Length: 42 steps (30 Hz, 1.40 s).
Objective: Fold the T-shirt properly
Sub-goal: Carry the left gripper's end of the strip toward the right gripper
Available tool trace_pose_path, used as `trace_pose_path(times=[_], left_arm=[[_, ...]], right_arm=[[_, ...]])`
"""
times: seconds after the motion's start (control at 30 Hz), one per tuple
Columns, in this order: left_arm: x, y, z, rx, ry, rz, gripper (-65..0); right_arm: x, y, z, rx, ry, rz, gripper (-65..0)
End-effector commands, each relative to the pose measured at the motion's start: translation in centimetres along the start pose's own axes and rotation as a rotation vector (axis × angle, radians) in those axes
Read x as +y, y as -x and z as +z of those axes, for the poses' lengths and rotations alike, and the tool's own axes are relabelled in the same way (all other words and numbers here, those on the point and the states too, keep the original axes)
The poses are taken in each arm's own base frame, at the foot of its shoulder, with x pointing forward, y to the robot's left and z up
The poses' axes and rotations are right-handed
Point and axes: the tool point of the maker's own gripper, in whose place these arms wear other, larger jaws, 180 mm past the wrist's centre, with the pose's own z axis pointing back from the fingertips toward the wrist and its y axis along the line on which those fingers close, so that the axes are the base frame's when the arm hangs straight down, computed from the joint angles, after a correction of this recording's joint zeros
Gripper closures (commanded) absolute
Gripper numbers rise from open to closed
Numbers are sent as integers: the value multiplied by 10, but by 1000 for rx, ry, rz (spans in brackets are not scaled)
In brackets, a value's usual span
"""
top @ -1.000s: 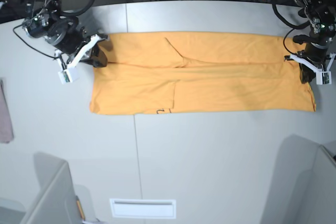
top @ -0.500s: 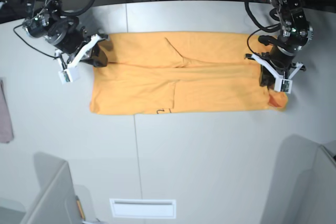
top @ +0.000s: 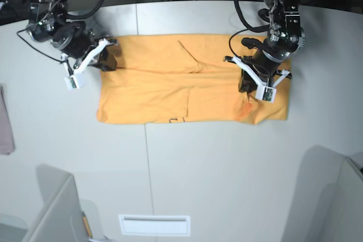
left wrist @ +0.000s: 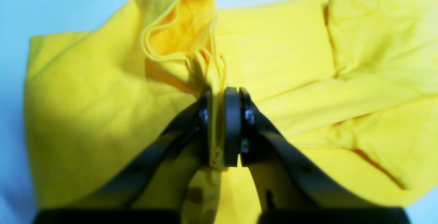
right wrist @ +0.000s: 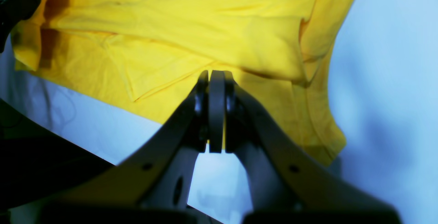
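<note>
I have the T-shirt (top: 181, 80) lying flat across the middle of the table (top: 227, 157), already narrowed to a long band, so my guess is the end-over-end fold is under way. My left gripper (left wrist: 221, 128) pinches a bunched hem, lifted toward the shirt's middle. My right gripper (right wrist: 216, 111), jaws pressed together, sits above the shirt's other end, holding nothing.

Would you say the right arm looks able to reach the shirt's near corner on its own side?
Probably yes: the right gripper sits shut above its own end of the T-shirt, and nothing lies between it and that corner.
</note>
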Motion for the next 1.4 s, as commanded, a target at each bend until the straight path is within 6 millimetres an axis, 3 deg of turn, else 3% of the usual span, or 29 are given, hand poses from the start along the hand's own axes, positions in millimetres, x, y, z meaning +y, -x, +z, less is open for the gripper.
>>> trace_pose_path(times=[0.0, 0.17, 0.27, 0.43, 0.8, 1.37], left_arm=[[-5, -16, 2, -55, 12, -4, 0], [-30, -14, -4, -46, 74, -19, 0], [-33, -14, -7, -44, 59, 12, 0], [-55, -11, -10, -33, 108, 0, 0], [-68, -13, -13, -43, 130, 36, 0], [-69, -12, -14, -41, 136, 44, 0]], right_arm=[[2, -14, 3, -45, -10, 18, 0], [2, -15, 3, -47, -10, 19, 0], [2, -16, 3, -50, -10, 20, 0], [2, -16, 2, -49, -11, 20, 0], [4, -16, 2, -49, -16, 19, 0], [4, -14, 2, -45, -17, 17, 0]])
